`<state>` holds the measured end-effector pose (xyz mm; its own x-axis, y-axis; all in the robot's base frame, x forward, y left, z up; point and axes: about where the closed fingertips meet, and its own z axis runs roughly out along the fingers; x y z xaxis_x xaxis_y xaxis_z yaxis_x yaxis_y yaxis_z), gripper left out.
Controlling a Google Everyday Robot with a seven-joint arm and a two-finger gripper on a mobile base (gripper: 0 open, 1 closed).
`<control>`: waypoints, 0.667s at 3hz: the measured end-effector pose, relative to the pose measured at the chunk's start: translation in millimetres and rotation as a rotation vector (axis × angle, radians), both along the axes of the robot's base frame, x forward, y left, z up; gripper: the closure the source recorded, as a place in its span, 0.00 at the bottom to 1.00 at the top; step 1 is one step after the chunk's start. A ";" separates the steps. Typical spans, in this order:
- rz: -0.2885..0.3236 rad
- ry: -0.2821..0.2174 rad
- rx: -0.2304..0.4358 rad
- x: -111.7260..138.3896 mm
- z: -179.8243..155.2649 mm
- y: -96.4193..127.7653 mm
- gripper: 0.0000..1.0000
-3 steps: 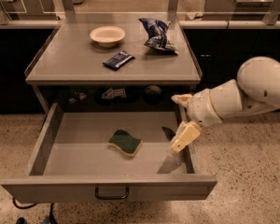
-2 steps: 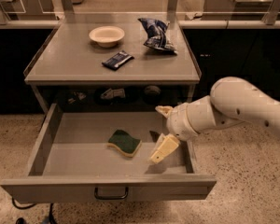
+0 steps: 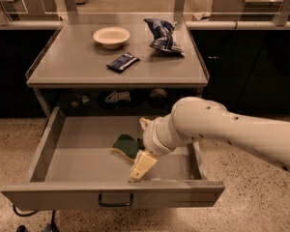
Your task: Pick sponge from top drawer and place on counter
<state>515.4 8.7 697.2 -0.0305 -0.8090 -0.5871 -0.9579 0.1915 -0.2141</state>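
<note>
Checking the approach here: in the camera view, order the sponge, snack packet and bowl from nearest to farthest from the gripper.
The open gripper is down inside the top drawer.
1. The sponge, in the drawer right beside it.
2. The snack packet, in the middle of the counter.
3. The bowl, farther back on the counter.

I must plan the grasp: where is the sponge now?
Camera view: the sponge lies near the middle of the open top drawer, just left of the gripper, below the counter.

No readable text, brand or number on the dark blue packet [image 3: 122, 61] or crumpled bag [image 3: 164, 35] atop the counter [image 3: 72, 64]. Gripper [image 3: 139, 149] inside the top drawer [image 3: 77, 159], fingers apart, at the sponge [image 3: 125, 145].
</note>
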 end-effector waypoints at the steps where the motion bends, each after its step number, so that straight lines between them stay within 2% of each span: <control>1: 0.001 0.024 0.038 2.6 -1.4 -6.3 0.00; 2: 0.031 0.056 0.127 23.9 -6.4 14.0 0.00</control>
<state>539.3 22.7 690.8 -0.0420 -0.7295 -0.6827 -0.9735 0.1837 -0.1363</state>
